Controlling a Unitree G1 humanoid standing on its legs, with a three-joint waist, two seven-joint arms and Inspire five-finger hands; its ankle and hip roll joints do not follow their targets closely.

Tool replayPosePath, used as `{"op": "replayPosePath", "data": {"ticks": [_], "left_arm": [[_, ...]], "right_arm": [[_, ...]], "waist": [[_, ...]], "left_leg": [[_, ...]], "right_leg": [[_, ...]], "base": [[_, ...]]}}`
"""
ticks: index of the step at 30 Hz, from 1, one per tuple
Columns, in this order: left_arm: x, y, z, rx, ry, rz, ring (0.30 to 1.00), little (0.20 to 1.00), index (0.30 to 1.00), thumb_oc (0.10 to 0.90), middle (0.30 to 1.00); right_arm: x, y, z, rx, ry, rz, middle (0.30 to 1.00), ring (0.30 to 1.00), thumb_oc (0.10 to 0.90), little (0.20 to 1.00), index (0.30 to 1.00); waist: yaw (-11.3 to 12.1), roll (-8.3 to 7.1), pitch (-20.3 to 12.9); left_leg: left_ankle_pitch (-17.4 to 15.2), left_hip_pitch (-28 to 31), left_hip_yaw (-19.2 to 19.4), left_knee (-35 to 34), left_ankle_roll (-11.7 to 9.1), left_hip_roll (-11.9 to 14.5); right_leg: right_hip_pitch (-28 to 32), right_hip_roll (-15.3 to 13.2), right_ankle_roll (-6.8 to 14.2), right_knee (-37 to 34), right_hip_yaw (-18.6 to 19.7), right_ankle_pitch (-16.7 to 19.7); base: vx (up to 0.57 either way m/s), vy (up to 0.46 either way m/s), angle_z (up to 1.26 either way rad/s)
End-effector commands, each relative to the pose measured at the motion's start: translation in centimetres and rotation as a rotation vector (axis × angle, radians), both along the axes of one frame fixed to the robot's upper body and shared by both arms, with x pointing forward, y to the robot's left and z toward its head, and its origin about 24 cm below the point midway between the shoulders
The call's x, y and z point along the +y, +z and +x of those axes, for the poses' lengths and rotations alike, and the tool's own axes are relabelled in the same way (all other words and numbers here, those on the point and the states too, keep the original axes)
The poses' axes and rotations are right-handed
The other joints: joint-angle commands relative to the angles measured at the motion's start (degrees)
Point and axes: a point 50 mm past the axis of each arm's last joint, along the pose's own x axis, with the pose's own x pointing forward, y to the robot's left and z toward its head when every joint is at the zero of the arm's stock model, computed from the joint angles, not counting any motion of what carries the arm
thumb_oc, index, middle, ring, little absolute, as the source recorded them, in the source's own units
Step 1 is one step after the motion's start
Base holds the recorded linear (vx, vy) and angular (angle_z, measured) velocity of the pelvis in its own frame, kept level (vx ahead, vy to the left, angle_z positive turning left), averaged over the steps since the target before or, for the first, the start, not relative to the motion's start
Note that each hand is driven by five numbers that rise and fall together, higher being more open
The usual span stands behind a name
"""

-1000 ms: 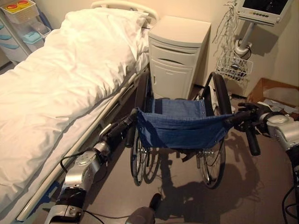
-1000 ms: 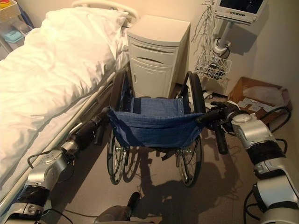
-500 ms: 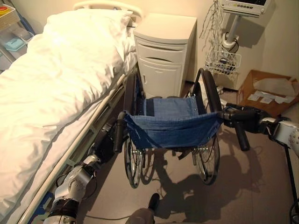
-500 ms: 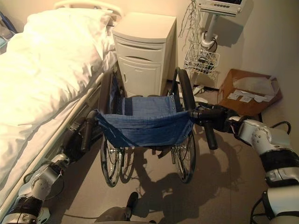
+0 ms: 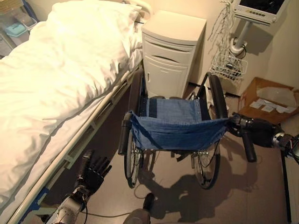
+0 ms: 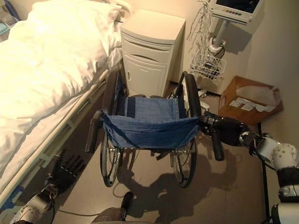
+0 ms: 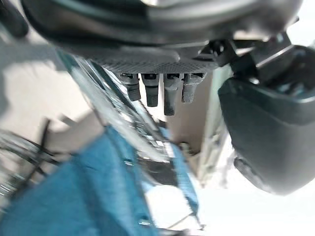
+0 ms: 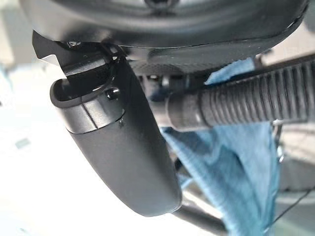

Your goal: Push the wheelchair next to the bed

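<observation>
Right hand (image 6: 227, 130) open at the wheelchair's right handle (image 8: 246, 105), ribbed grip beside the spread fingers. Left hand (image 5: 92, 171) hanging low with fingers spread and loose, off the left handle (image 5: 124, 134), down by the bed frame (image 5: 74, 151). Wheelchair (image 5: 175, 128) parked between the two hands, blue sling back (image 6: 149, 130) facing the camera, left wheel (image 5: 131, 158) close alongside the bed (image 5: 56, 79). White cabinet (image 5: 170, 51) just past the chair's front, by the head of the bed. Wire basket (image 5: 229, 67) on the monitor stand and cardboard box (image 5: 268, 95) off to the right by the wall.
</observation>
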Motion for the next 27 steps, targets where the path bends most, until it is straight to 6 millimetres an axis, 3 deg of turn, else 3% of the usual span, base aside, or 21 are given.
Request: {"op": "replayPosePath", "data": {"ticks": [1,8,11,19,27], "left_arm": [[0.8,2.1,1.8,-0.169,0.04,-0.044,0.9,0.9,0.9,0.8,0.9],[-0.6,0.2,0.9,-0.127,0.088,-0.126,0.9,0.9,0.9,0.8,0.9],[-1.2,-0.6,0.3,-0.096,0.085,-0.146,0.9,0.9,0.9,0.8,0.9],[-2.8,-1.7,-0.1,-0.067,0.053,-0.195,0.9,0.9,0.9,0.8,0.9],[-5.0,-3.3,-1.0,-0.006,0.014,-0.267,0.9,0.9,0.9,0.8,0.9]], "right_arm": [[1.6,7.9,3.1,-0.479,0.009,0.426,0.9,0.9,0.8,0.9,0.9],[-1.1,4.7,1.4,-0.398,-0.202,0.681,0.9,0.9,0.8,0.9,0.9],[-1.6,4.1,0.9,-0.403,-0.252,0.794,0.9,0.9,0.8,0.9,0.9],[-1.2,0.5,0.0,-0.365,-0.31,0.923,0.9,0.9,0.8,0.9,0.9],[0.7,-6.7,-1.9,-0.328,-0.468,1.171,0.9,0.9,0.8,0.9,0.9]], "waist": [[3.9,-2.28,-5.61],[3.31,-2.22,-5.73],[3.12,-2.05,-5.77],[2.52,-1.58,-5.39],[2.24,-0.93,-5.39]], "left_leg": [[-3.78,7.7,3.87,-0.46,-1.08,-1.72],[-4.57,8.01,4.59,-0.46,-0.88,-1.48],[-4.85,8.2,4.9,-0.46,-0.82,-1.32],[-5.5,8.53,5.68,-0.46,-0.36,-1.22],[-6.06,8.94,6.0,-0.46,0.15,-1.22]], "right_leg": [[-4.79,-7.1,8.2,0.04,3.87,12.06],[-5.38,-7.06,8.13,0.52,4.24,11.74],[-5.58,-7.09,8.2,0.57,4.32,11.78],[-5.89,-6.94,7.9,0.93,4.72,11.04],[-5.76,-6.91,7.88,0.94,5.01,10.78]], "base": [[-0.01,-0.013,0.09],[0.0,-0.01,0.1],[0.0,-0.018,0.25],[-0.01,-0.009,0.18],[0.0,-0.001,0.13]]}}
